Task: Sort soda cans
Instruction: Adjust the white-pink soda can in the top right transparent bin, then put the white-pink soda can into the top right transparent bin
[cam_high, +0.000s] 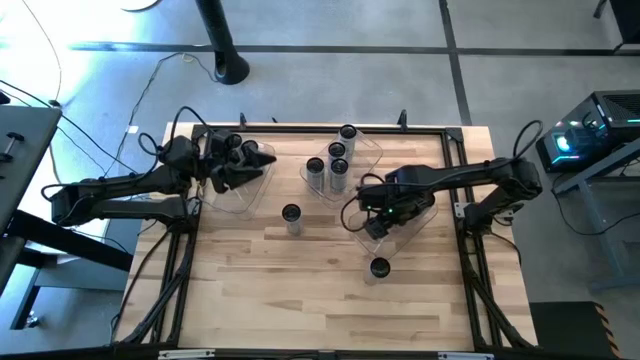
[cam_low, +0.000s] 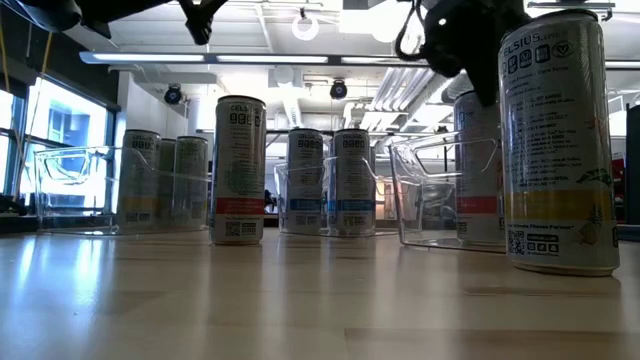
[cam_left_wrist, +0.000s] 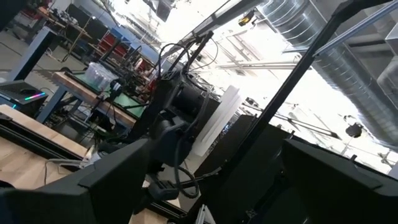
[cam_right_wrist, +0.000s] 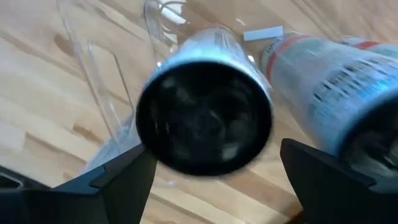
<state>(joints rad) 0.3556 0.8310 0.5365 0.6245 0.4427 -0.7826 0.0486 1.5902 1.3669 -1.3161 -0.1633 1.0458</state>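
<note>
Soda cans with dark tops stand about the wooden table. Several fill the middle clear bin (cam_high: 372, 150). One stands loose (cam_high: 291, 213) (cam_low: 240, 170) and another nearer the front edge (cam_high: 380, 267) (cam_low: 560, 140). My right gripper (cam_high: 380, 212) (cam_right_wrist: 211, 155) is open and points down into the right clear bin (cam_high: 418, 222), its fingers on either side of the top of an upright can (cam_right_wrist: 204, 118). A second can with a red band (cam_right_wrist: 336, 74) stands beside it. My left gripper (cam_high: 258, 160) (cam_left_wrist: 217, 149) is open and empty above the left bin (cam_high: 245, 200), which holds cans (cam_low: 140, 180). My right gripper comes from above at the can's top end (cam_right_wrist: 249, 93), which sits between the two fingers (cam_right_wrist: 118, 180). Whether the fingers touch the can's sides, I cannot tell. The can stands upright inside the right bin.
The three clear bins sit in a row across the far half of the table. A dark frame (cam_high: 320, 130) runs along the table's edges, with cables at both sides. The near half of the table top (cam_high: 300, 300) is bare wood apart from the front can.
</note>
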